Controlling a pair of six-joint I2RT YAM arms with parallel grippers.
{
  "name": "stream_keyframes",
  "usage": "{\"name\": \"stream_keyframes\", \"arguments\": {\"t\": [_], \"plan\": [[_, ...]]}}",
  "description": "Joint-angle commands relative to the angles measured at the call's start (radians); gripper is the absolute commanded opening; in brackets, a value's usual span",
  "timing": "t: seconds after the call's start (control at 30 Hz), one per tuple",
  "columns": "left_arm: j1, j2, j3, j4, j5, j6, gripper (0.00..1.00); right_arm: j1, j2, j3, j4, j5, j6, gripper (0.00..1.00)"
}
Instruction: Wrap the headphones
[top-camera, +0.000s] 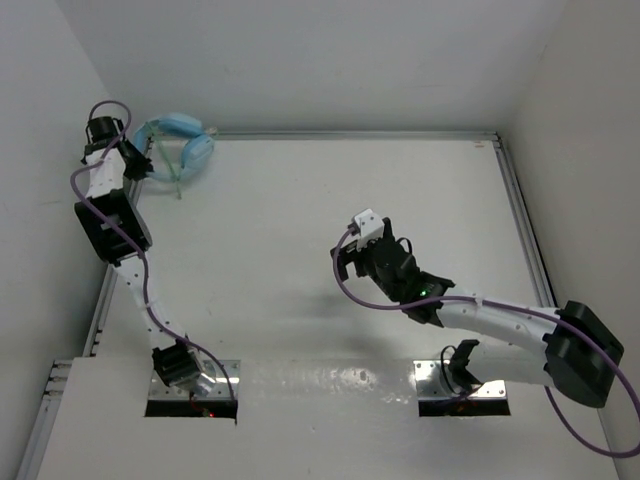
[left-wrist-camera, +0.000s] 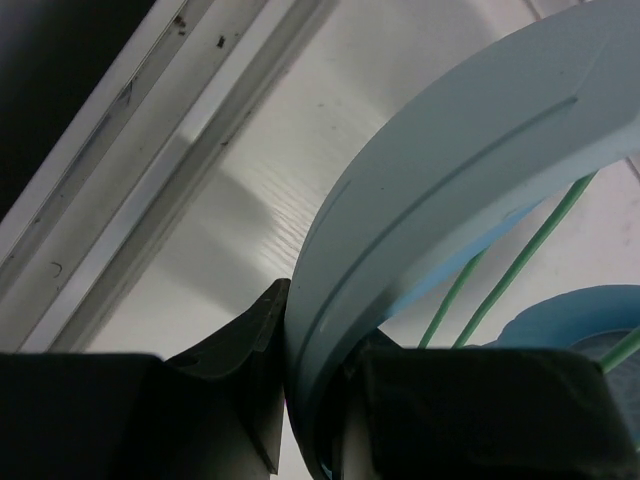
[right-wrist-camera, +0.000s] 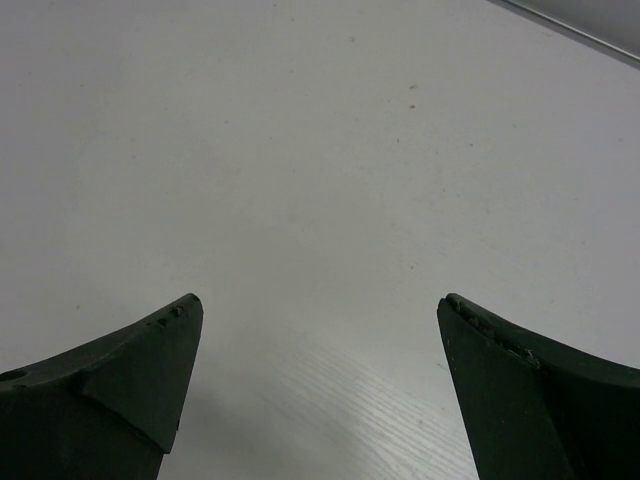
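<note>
Top view: the left arm stretches from its base at 7 o'clock to the far corner at 11 o'clock, elbow bent outward over the rail at the tabletop's edge. Its left hand meets the light blue headphones, which sit in that corner with the headband arching toward the hand and a strand of pale green cable trailing toward 6 o'clock. The right arm reaches from 5 o'clock toward the middle, and its right hand hangs over bare tabletop, well apart from the headphones, which lie toward 10 o'clock from it.

Left wrist view: the left hand is clamped on the headband, one dark finger on each face of the blue band. The band rises from the grip and sweeps toward 2 o'clock. Two runs of cable cross behind it, and an earcup shows at 4 o'clock. The rail runs diagonally at 10 o'clock.

Right wrist view: the right hand has its fingers spread wide apart with nothing between them, only white tabletop beneath, and a strip of rail at 1 o'clock
</note>
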Motion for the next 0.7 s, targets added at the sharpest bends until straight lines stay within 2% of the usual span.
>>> {"name": "stream_keyframes", "arguments": {"t": [0.0,0.07,0.13,0.17,0.27,0.33,0.47,0.57,0.67], "plan": [[0.024,0.015,0.059,0.089,0.086,-0.098,0.0,0.0,-0.028,-0.003,-0.02,0.047,-0.009,0.99],[0.035,0.038,0.062,0.092,0.091,-0.116,0.0,0.0,-0.031,-0.008,-0.032,0.048,0.0,0.99],[0.038,0.05,0.062,0.095,0.108,-0.136,0.04,-0.002,-0.034,-0.014,-0.038,0.05,0.011,0.99],[0.041,0.064,0.058,0.099,0.114,-0.144,0.12,0.0,-0.037,-0.017,-0.04,0.053,0.012,0.99],[0.041,0.096,0.05,0.104,0.169,-0.167,0.25,0.0,-0.043,-0.02,-0.038,0.059,0.023,0.99],[0.041,0.107,0.041,0.106,0.208,-0.176,0.3,0.0,-0.048,-0.02,-0.037,0.06,0.024,0.99],[0.041,0.094,0.007,0.112,0.209,-0.164,0.53,0.0,-0.059,-0.022,-0.035,0.057,0.023,0.99],[0.041,0.058,-0.017,0.119,0.172,-0.147,0.59,0.0,-0.065,-0.026,-0.035,0.057,0.026,0.99],[0.041,0.001,-0.057,0.132,0.133,-0.132,0.61,0.0,-0.07,-0.032,-0.026,0.048,0.029,0.99]]}}
